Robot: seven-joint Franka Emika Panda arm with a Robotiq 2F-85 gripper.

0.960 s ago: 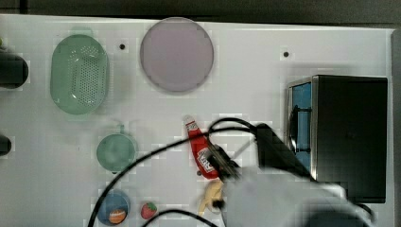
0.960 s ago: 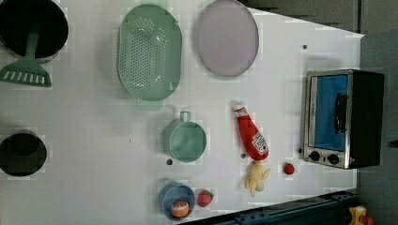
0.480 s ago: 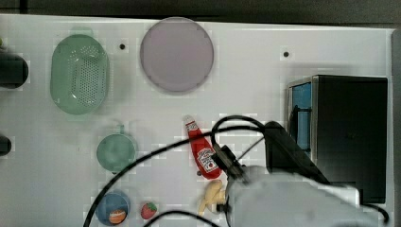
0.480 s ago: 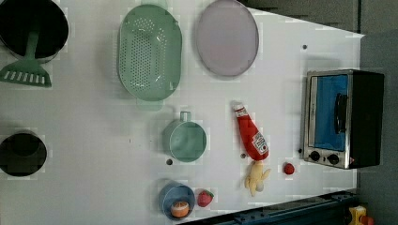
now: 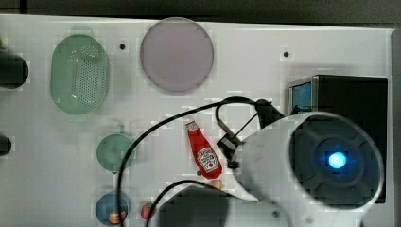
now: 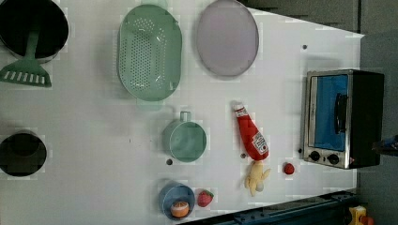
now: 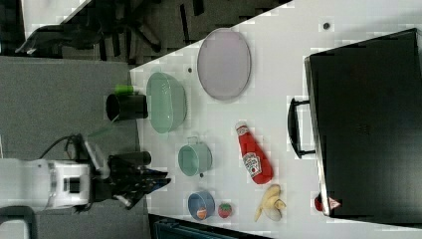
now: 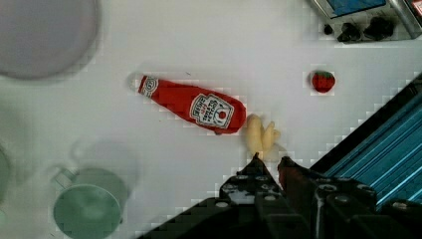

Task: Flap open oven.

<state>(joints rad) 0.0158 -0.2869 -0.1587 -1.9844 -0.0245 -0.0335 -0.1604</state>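
Covering more of oven (image 5: 350,101) than before, arm (image 5: 302,165); door shut.

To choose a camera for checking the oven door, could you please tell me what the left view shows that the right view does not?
Left view, not right: the oven's blue door seen face-on, its knobs, and a spatula. Right view, not left: most of the robot arm with its gripper. Both: the door handle, ketchup bottle, banana and green cup.
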